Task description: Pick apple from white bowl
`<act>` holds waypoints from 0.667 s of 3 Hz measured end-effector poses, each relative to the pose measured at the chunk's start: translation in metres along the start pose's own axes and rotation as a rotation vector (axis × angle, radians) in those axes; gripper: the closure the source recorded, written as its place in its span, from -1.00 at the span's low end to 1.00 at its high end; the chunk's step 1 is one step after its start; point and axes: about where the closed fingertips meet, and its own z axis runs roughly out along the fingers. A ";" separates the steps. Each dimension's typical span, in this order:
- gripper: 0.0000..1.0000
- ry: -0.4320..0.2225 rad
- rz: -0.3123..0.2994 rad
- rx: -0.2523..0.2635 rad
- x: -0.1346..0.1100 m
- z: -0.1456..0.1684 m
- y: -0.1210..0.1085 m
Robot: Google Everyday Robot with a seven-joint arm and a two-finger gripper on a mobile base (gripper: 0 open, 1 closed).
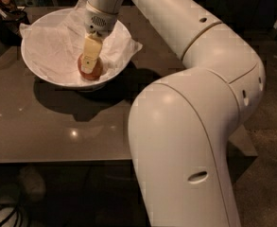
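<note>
The white bowl stands on the table at the upper left, lined with crinkled white paper that sticks up past its rim. The small red-orange apple lies in the bowl near its front right side. My gripper reaches down at a tilt into the bowl from above and sits right on the apple, covering its middle. Only the apple's left, right and lower edges show around the gripper.
The bowl rests on a glossy grey-brown table whose front edge runs across the lower left. My big white arm fills the right half of the view. Dark clutter lies at the far left behind the bowl.
</note>
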 end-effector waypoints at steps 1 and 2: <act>-0.50 0.003 -0.022 -0.012 -0.009 0.008 0.001; -0.50 0.004 -0.043 -0.017 -0.015 0.014 0.001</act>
